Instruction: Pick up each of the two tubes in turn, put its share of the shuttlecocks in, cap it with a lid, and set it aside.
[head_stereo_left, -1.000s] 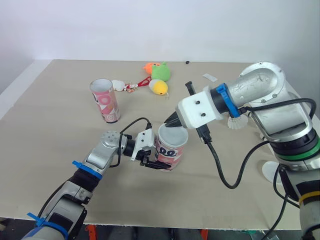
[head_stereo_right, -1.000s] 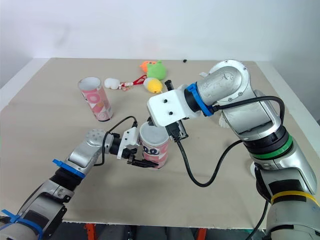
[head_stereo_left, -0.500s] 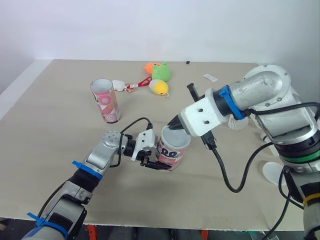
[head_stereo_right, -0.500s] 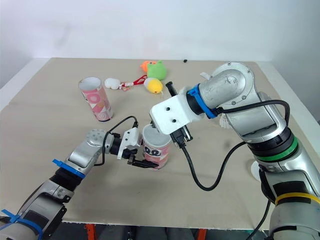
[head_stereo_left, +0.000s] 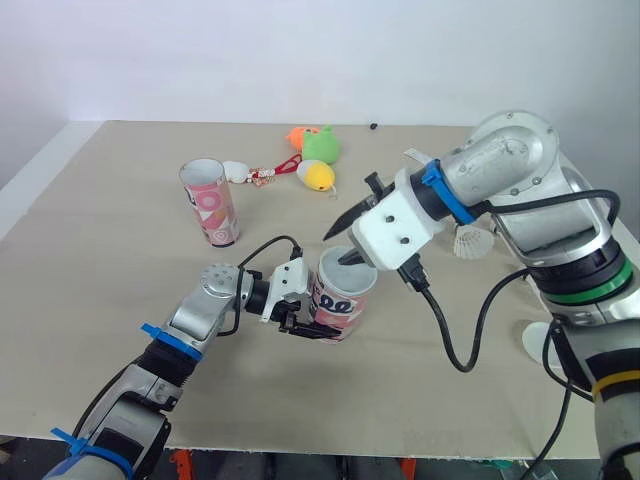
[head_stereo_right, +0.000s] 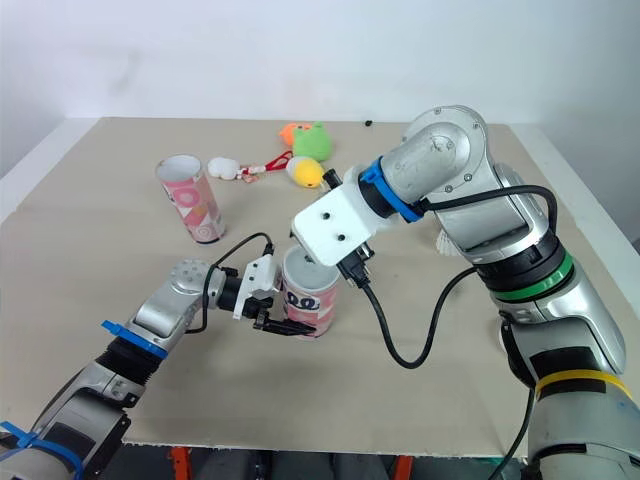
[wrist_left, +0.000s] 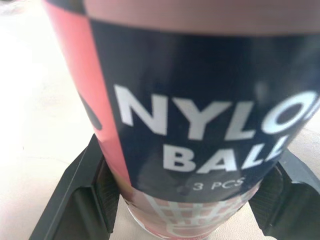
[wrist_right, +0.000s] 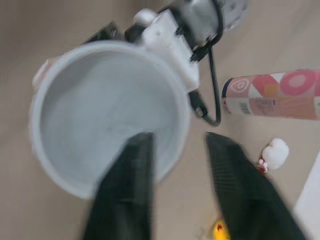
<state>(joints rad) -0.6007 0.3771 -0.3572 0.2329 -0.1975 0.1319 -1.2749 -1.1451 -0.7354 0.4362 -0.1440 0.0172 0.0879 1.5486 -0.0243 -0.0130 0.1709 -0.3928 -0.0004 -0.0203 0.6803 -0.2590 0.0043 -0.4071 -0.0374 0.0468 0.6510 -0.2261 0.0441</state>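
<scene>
We count two tubes on the table (head_stereo_left: 110, 270). One tube (head_stereo_left: 343, 300) sits near the middle with its mouth open upward, and we take it as our landmark. The left gripper (head_stereo_left: 312, 328) is clamped on its lower part, one black finger pressed against each side of the printed wrap; the left wrist view reads "BALL" and "3 PCS" on it. The right gripper (head_stereo_left: 337, 248) hangs just above this tube's mouth with its two fingers (wrist_right: 131, 175) spread apart and nothing between them. In the right wrist view one finger lies over the pale inside of the tube and the other just outside its rim. The second tube (head_stereo_left: 210, 200) stands upright and open, well apart from the gripped tube, farther back and to the robot's left. We see one white shuttlecock (head_stereo_left: 470, 240) to the right of the gripped tube, partly behind the right arm. Farther right and nearer the front edge than the gripped tube lies one white disc (head_stereo_left: 538, 342), probably a lid, though the arm covers part of it. Beyond the gripped tube lie three soft toys: a green-and-orange toy (head_stereo_left: 320, 144), a yellow toy (head_stereo_left: 319, 176) and a small white toy (head_stereo_left: 237, 171), which lies just beside the second tube.
</scene>
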